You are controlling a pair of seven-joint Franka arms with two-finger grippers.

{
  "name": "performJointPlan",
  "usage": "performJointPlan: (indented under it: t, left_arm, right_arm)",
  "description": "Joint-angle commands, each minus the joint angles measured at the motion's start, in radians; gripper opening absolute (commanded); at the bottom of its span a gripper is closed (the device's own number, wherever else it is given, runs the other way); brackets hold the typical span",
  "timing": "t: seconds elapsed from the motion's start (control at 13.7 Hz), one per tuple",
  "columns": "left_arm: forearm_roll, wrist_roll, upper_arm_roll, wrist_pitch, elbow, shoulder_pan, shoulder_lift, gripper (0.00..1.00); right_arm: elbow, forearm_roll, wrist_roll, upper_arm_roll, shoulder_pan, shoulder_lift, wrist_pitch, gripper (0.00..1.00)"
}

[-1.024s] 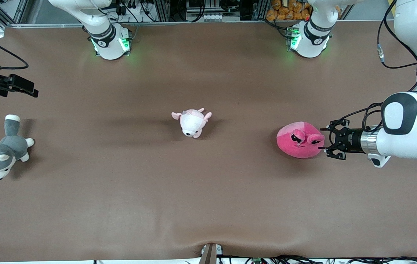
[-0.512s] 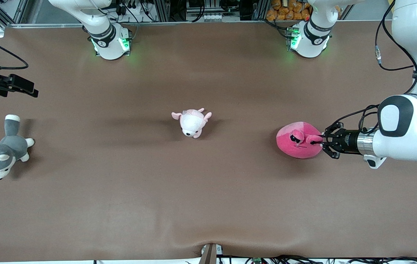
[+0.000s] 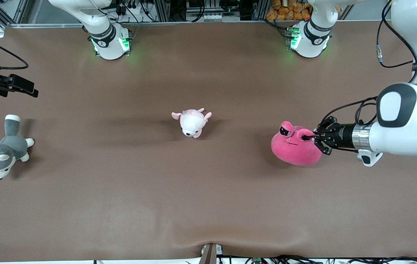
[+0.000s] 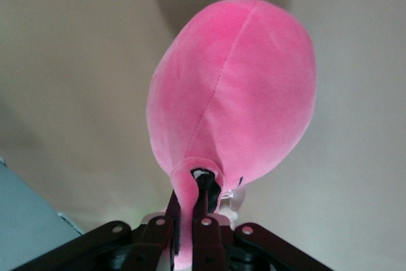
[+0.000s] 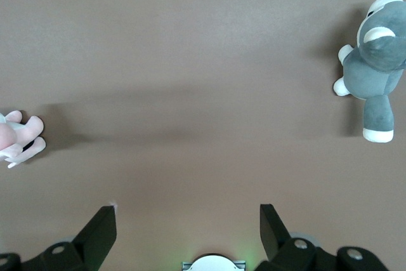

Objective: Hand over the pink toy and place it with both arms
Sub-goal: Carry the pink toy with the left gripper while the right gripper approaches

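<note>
left gripper is at the right of the front frame, fingers pinched tight on an eye bump of the pink toy, which hangs from the grip, low over the table. right gripper waits at the frame's left edge, fingers spread wide. pale pink-and-white plush sits mid-frame, grey husky plush at far left.

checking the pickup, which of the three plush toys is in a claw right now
The hot-pink blob toy, at the left arm's end of the table. The left claw is shut on one of its eye bumps. The pale pink-and-white plush and the grey husky lie untouched.
</note>
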Motion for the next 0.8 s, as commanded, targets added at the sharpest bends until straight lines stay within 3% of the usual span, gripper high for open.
performJointPlan:
  t: [0.0,0.29,0.73]
  left_arm:
    - [-0.033,-0.141,-0.058,-0.059,0.098,0.000,-0.017,0.00]
    - [-0.136,-0.356,-0.138,-0.071,0.176,-0.003,-0.019,0.00]
    - [-0.168,-0.591,-0.302,0.009,0.247,-0.006,-0.017,0.00]
  right_arm:
    - [0.013,0.000,-0.006,-0.005,0.014,0.004,-0.001,1.00]
    - [0.011,0.000,-0.006,-0.005,0.014,0.004,-0.003,1.00]
    - [0.002,0.006,0.028,-0.005,0.043,0.008,-0.006,1.00]
